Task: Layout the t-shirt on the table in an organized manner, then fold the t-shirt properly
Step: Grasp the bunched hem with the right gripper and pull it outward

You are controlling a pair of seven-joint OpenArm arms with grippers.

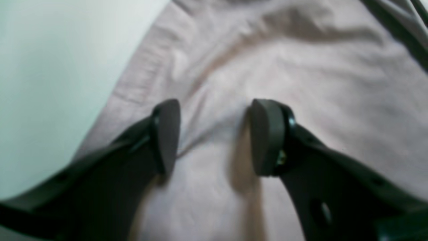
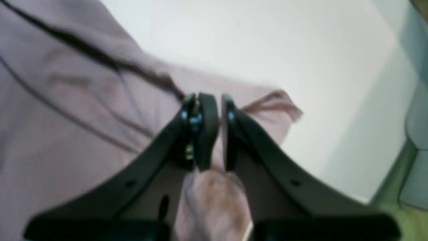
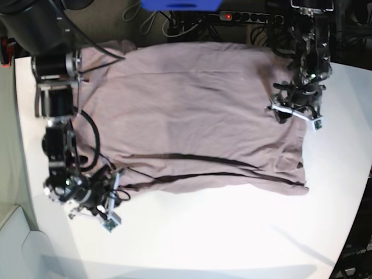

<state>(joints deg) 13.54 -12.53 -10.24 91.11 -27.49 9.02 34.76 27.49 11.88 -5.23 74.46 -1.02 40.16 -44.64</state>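
The mauve-pink t-shirt (image 3: 192, 110) lies spread over the white table (image 3: 232, 238), with long dark creases along its near side. At the shirt's near-left corner, my right gripper (image 3: 111, 190) is nearly shut but holds no cloth. The right wrist view shows that right gripper (image 2: 219, 130) with its jaws nearly together above the t-shirt (image 2: 67, 117), and nothing hangs between the fingers. My left gripper (image 3: 289, 109) rests over the shirt's right side. In the left wrist view the left gripper (image 1: 214, 134) stands open above wrinkled t-shirt (image 1: 301, 67), holding nothing.
A power strip (image 3: 250, 16), cables and a blue object (image 3: 180, 4) lie beyond the table's far edge. Bare table (image 1: 50, 83) shows left of the shirt's hem in the left wrist view. The table edge and floor (image 2: 414, 140) appear at the right of the right wrist view.
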